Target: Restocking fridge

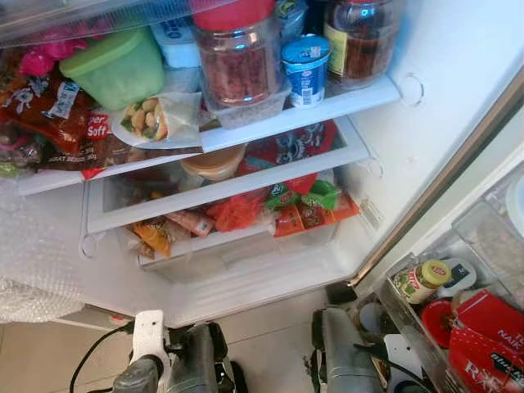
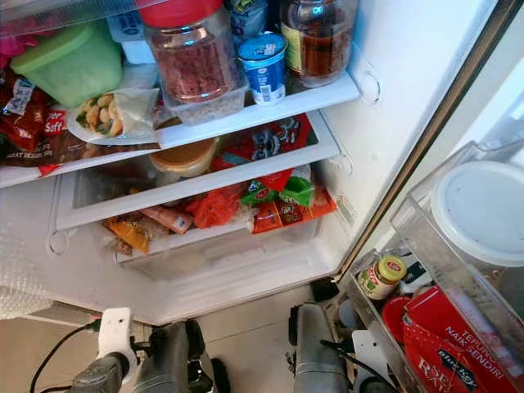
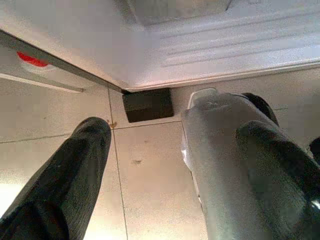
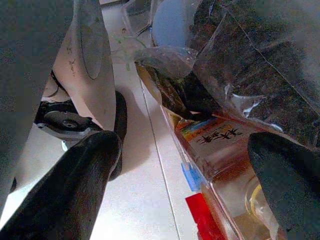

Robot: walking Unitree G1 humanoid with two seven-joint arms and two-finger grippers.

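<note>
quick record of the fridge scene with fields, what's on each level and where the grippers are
fridge: open, door swung to the right
upper shelf: red-lidded jar, green tub, blue-lidded cup, dark jar
lower levels: lidded tub under the shelf, snack packets in the drawer
door bin: yellow-lidded jar, red packs
left gripper: open, low over the floor tiles
right gripper: open, low beside the door bin

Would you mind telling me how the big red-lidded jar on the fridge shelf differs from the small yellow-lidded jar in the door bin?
The red-lidded jar is much larger than the yellow-lidded jar. Its lid is red, the other's yellow. It holds reddish-brown bits and rests on a clear tub on the fridge shelf; the small one carries a printed label and leans tilted in the door bin. Both are clear-sided jars with closed lids.
</note>
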